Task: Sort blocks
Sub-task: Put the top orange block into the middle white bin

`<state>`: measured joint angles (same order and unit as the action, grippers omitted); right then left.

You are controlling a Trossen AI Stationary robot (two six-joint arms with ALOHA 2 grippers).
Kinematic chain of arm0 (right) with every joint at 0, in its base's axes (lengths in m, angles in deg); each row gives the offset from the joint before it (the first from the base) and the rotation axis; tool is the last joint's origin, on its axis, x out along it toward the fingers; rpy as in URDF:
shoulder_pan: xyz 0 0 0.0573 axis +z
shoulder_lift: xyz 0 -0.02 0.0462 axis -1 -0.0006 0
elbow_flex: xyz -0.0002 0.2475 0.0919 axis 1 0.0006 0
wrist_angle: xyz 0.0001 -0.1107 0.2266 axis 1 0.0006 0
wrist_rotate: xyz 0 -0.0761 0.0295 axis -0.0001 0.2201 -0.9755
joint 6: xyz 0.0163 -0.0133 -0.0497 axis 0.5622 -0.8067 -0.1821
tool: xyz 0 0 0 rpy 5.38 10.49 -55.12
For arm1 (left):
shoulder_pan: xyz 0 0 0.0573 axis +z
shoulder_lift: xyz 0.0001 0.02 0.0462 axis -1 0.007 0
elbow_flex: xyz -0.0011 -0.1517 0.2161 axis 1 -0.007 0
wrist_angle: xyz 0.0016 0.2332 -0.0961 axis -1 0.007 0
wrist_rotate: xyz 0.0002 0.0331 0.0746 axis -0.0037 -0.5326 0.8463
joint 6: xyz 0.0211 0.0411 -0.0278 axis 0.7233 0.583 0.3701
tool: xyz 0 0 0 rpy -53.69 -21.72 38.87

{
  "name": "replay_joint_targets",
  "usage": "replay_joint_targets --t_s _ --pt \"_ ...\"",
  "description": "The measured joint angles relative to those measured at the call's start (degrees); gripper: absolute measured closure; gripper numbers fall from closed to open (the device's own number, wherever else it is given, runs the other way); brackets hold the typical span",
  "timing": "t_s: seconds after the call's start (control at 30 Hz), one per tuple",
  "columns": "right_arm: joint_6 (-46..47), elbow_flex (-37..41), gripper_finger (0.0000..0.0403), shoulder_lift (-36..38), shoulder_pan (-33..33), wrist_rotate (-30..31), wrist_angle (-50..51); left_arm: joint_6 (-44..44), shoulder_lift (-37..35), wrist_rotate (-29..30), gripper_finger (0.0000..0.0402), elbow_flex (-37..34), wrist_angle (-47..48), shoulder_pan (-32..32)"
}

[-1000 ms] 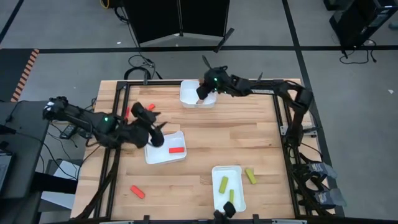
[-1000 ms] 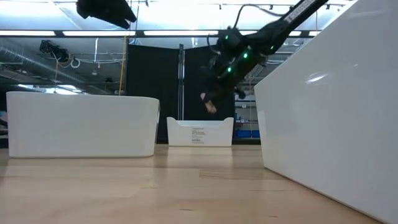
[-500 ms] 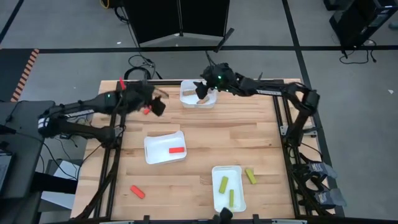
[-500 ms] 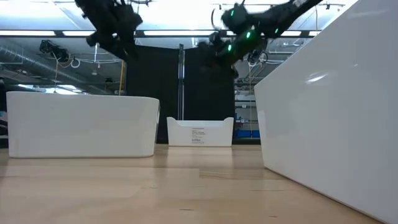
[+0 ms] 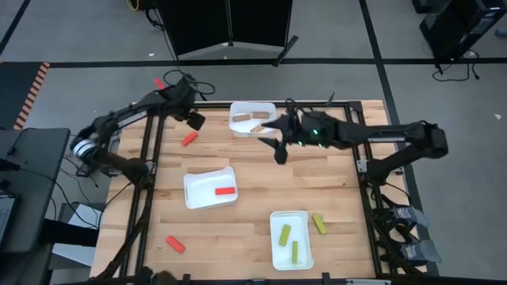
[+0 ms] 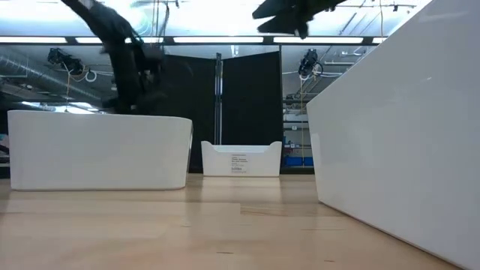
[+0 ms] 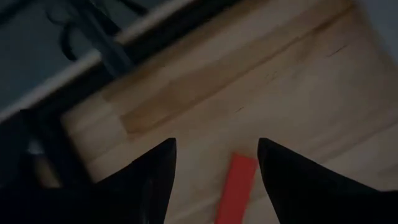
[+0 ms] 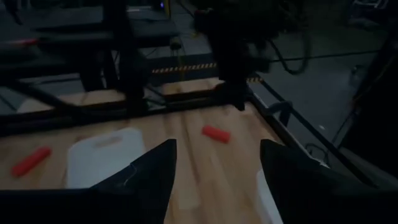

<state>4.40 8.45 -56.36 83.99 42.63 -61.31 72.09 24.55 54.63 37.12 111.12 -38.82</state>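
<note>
My left gripper (image 5: 190, 120) hangs open over the table's far left part. A red block (image 7: 237, 186) lies flat on the wood below the gap between its fingers, also seen from above as red block (image 5: 188, 139). My right gripper (image 5: 273, 142) is open in the air just near of the far white tray (image 5: 252, 119), which holds three tan blocks (image 5: 259, 116). Another red block (image 5: 226, 191) lies in the middle-left tray (image 5: 200, 190). Two yellow-green blocks (image 5: 284, 233) lie in the near tray (image 5: 277, 218). One yellow-green block (image 5: 318, 224) and two red blocks (image 5: 175, 244) lie on the bare table.
A black frame (image 5: 150, 150) runs along the table's left, far and right edges. Bare wood (image 5: 301, 178) lies between the three trays. In the low view the near tray's wall (image 6: 405, 127) fills the right side and the middle-left tray (image 6: 97, 150) stands at the left.
My left gripper has swung from the middle-left tray toward the table's far left corner and now hangs over the loose red block. My right gripper has let a tan block fall into the far tray, risen, and moved toward the table's middle.
</note>
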Motion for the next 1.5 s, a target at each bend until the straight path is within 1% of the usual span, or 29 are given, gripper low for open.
replay_joint_targets --t_s 0.13,0.23,0.4,0.53,0.63,0.83,0.9,1.03,1.13,1.2,1.3,1.33,1.5 --pt "0.93 1.95 0.015 3.49 6.09 6.01 2.99 4.16 6.81 -5.44 0.0167 0.0 0.89 2.11" --pt "3.05 2.48 0.0146 5.06 9.99 10.17 6.64 6.55 9.23 -5.66 0.0167 0.0 1.88 2.1" --pt "6.67 2.48 0.0145 6.2 14.86 17.04 11.56 8.56 9.38 -5.54 0.0167 -0.04 4.86 2.08" --pt "8.17 2.52 0.0146 6.27 17.61 19.36 13.19 9.74 9.34 -4.59 0.0167 -3.52 4.86 2.08" --pt "8.18 2.52 0.0146 6.27 18.8 20.47 13.19 9.84 9.34 -4.9 0.0167 -6.76 1.74 2.08" --pt "7.94 2.52 0.0146 6.26 19.09 23.08 13.22 10.16 9.6 -6.81 0.0167 -10.73 -3.65 2.03" --pt "7.97 2.52 0.0145 6.25 18.95 23.09 13.25 10.37 9.11 -5.51 0.017 -11.05 -4.16 1.7" --pt "8.0 2.52 0.0147 6.25 18.9 23.27 13.2 11.46 9.31 -5.49 0.0186 -11.19 -4.36 1.57" --pt "8.09 2.52 0.0149 6.25 18.9 23.34 13.16 11.54 9.4 -5.84 0.0212 -11.19 -4.29 1.56" --pt "8.19 2.52 0.015 6.25 18.9 23.46 13.15 11.7 9.4 -6.11 0.0241 -11.17 -4.21 1.53" --pt "8.24 2.52 0.0151 6.25 19.0 23.49 13.03 11.85 9.36 -6.25 0.0299 -11.13 -4.03 1.53" --pt "8.36 2.52 0.0151 6.25 19.03 23.49 12.98 12.02 9.31 -6.22 0.0306 -11.13 -3.99 1.53" --pt "8.25 2.52 0.0153 6.25 19.54 23.49 12.29 15.27 9.22 -5.96 0.0305 -11.09 -3.54 1.53"
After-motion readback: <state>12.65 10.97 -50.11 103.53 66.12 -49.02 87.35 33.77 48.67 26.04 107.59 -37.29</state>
